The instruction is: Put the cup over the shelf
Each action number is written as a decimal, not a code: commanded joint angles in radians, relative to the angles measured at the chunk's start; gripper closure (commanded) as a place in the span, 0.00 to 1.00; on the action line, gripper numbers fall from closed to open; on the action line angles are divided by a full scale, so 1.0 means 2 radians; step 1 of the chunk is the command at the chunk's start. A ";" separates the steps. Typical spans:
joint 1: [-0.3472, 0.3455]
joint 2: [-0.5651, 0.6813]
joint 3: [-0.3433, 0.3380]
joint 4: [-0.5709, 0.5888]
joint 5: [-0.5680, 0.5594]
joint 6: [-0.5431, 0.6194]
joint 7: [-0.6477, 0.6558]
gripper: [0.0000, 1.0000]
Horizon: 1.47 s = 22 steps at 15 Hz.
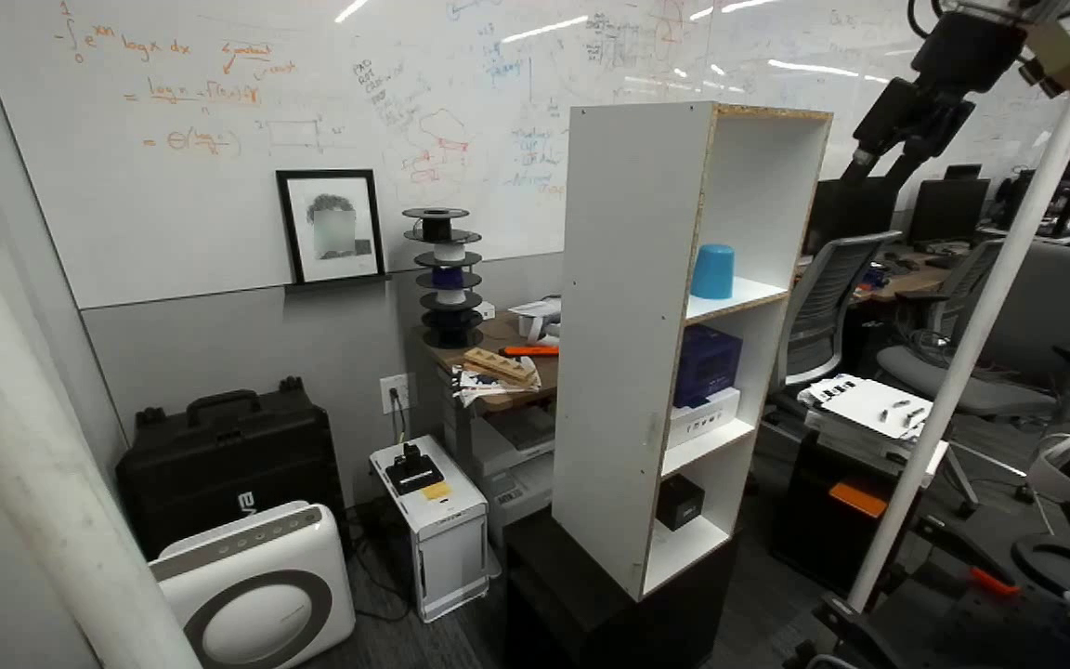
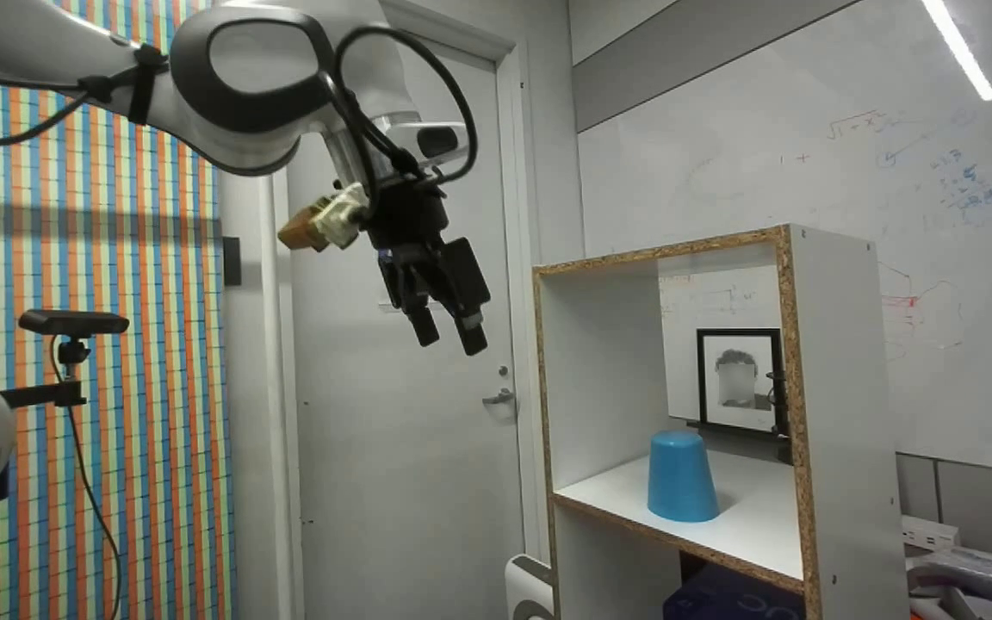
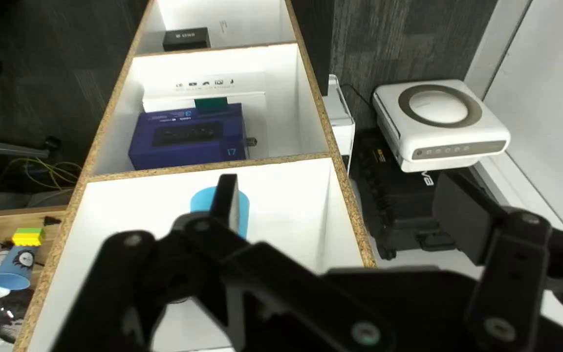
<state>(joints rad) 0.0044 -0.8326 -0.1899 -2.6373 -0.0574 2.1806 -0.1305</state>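
"How do the fingers [image 3: 462, 217] stand?"

"Wide apart, with nothing between them. They hang outside the open front of the white shelf unit [image 1: 632, 307], tips angled down, probably because that is the easy way in."

"And the light-blue cup [image 2: 682, 478]?"

"Lower than the fingers and well apart from them, in the top compartment. It stands narrow end up, so the broad rim gives it a steady foot."

"Is the job done, then?"

"It may be: the cup rests free inside the unit. But if 'over' means the roof, the lift is yet to come. I can't tell which."

"And the surface [image 2: 763, 527] under it?"

"White, smooth-looking board with a raw chipboard edge; a nudged cup could slide there."

"What's farther below the fingers?"

"A dark purple box [image 1: 710, 365] on a white carton [image 1: 704, 420], stacked to save room, I suppose. Then a small black box [image 1: 681, 503], and under everything a black stand [image 1: 609, 632], likely there to bring the unit within reach."

"And the room?"

"Past the unit from the fingers: filament spools [image 1: 447, 277], and low down, a white air purifier [image 1: 261, 613] by a black hard case [image 1: 228, 465]. Farthest off, a framed portrait [image 1: 332, 228] stands against the whiteboard [image 1: 219, 204]."
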 commanded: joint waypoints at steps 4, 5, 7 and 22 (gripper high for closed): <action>0.031 0.124 -0.065 -0.017 0.067 0.185 -0.091 0.00; 0.037 0.147 -0.073 -0.012 0.079 0.206 -0.102 0.00; 0.056 0.198 -0.089 0.006 0.113 0.243 -0.114 0.00; 0.134 0.465 -0.132 0.184 0.360 0.360 -0.240 0.00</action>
<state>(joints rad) 0.2652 0.0066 -0.4616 -2.3484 0.5742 2.8678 -0.5544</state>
